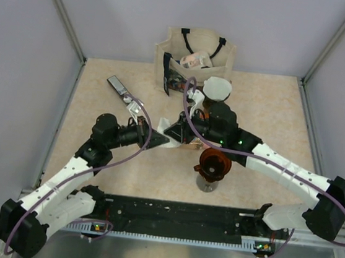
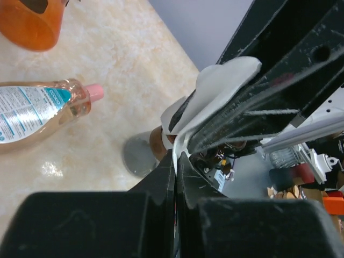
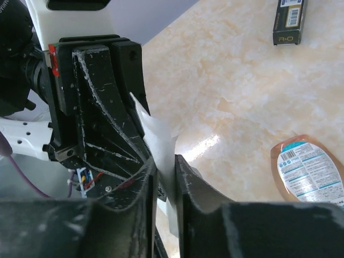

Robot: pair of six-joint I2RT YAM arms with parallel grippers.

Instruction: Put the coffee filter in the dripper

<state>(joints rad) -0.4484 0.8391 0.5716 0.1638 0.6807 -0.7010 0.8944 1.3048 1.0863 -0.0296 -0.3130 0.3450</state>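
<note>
Transfer step. My left tool (image 2: 176, 157) is pressed together on the coffee filter (image 2: 220, 86). My right tool (image 3: 165, 167) pinches it too. The dripper (image 1: 213, 163) stands near both. Next, I judge: one tool releases, the other seats it.

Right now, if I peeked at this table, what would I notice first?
Both robot arms meet over the middle of the table. The left gripper and the right gripper each pinch the same white coffee filter. Just in front of them, nearer the arms' bases, the brown dripper stands on its stand with no filter in it yet. A beige bag sits at the back.
</note>
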